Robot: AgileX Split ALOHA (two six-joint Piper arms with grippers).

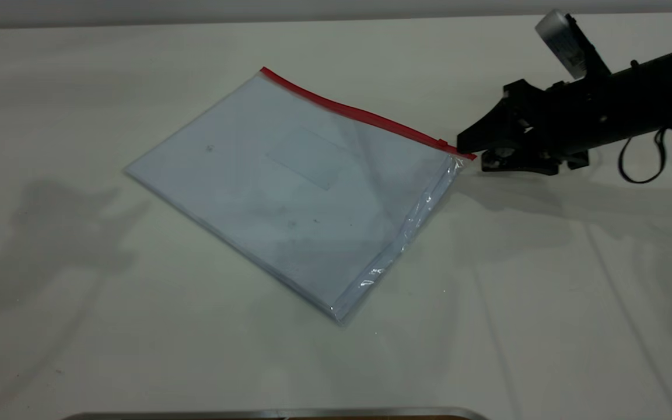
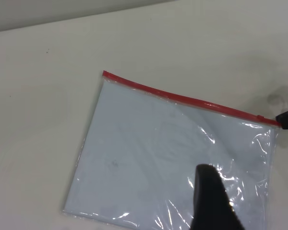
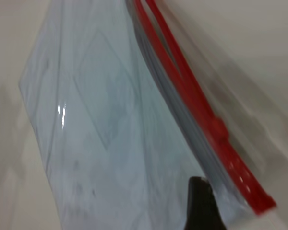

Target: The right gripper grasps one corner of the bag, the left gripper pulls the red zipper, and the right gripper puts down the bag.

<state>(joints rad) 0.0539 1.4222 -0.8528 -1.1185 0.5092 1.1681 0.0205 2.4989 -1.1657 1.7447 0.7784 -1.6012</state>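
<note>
The bag (image 1: 289,186), a clear pouch with bluish-white sheets, lies slanted on the table, its right end slightly raised. The red zipper (image 1: 359,114) runs along its far edge, with the slider tab (image 1: 442,142) near the right end. My right gripper (image 1: 469,149) is open at the corner of the bag (image 1: 463,157) where the red strip ends. In the right wrist view one black finger (image 3: 201,206) sits beside the red strip (image 3: 192,91). My left gripper (image 2: 249,184) is out of the exterior view. It hovers open off to the side of the bag (image 2: 149,153), apart from the red zipper (image 2: 182,98).
The white table (image 1: 546,303) spreads on all sides of the bag. A metal rim (image 1: 277,414) shows at the near edge. The right arm with its looped cable (image 1: 639,157) reaches in from the right.
</note>
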